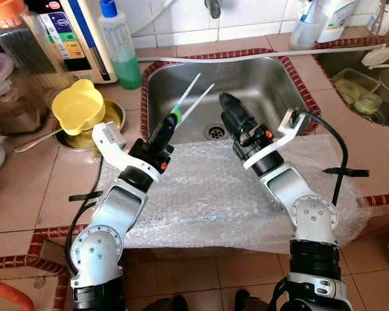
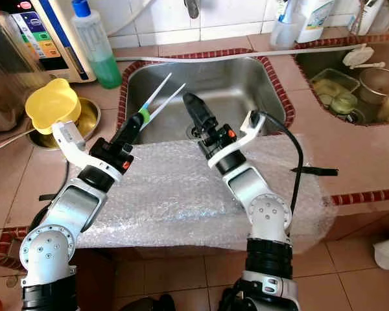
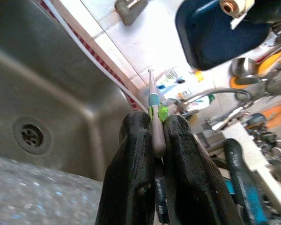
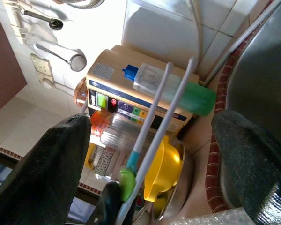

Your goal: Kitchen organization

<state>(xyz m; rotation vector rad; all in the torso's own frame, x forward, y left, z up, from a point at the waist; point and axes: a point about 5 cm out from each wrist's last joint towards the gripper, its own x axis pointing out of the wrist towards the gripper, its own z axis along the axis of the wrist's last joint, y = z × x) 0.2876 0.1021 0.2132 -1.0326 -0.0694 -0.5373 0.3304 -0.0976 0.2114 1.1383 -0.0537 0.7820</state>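
Note:
My left gripper (image 1: 170, 123) is shut on a pair of white chopsticks (image 1: 191, 97) with green and blue bands. They point up and away over the steel sink (image 1: 259, 78). In the left wrist view the black fingers (image 3: 136, 154) pinch the chopsticks (image 3: 153, 101) near their banded end. My right gripper (image 1: 228, 103) hangs open just to the right of them, above the sink's front part. In the right wrist view its fingers (image 4: 51, 168) stand wide apart, with the chopsticks (image 4: 154, 117) seen between them but not touched.
A bubble wrap sheet (image 1: 207, 194) covers the counter in front of the sink, under both arms. On the left are a yellow bowl (image 1: 78, 107) in a steel bowl, a green soap bottle (image 1: 120, 48) and a water appliance (image 1: 84, 32). A second basin (image 1: 363, 91) with dishes lies at right.

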